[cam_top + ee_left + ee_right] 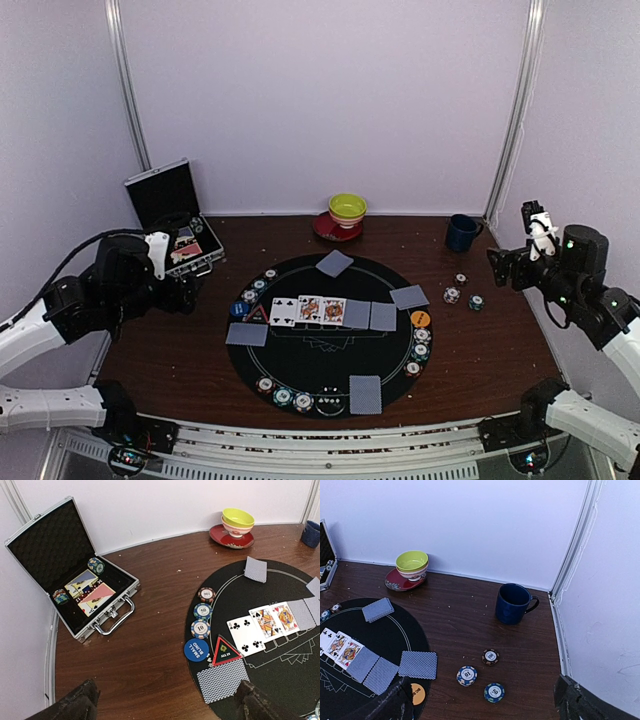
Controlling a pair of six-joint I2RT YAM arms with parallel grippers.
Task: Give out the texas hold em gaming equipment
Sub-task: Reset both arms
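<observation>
A round black mat (325,350) holds three face-up cards (308,310) and several grey-blue face-down cards (365,394). Chip stacks sit along its left edge (202,611), front (283,396) and right edge (421,343). A blue small-blind button (196,650), a triangular all-in marker (226,651) and an orange button (417,693) lie on the mat. Three loose chips (490,656) lie on the wood right of the mat. My left gripper (167,707) is open and empty, above the wood by the mat's left edge. My right gripper (482,705) is open and empty, above the loose chips.
An open metal case (112,615) with cards and chips inside stands at the back left. A yellow-green bowl on a red saucer (346,210) and a dark blue mug (512,603) stand near the back wall. White walls close in both sides.
</observation>
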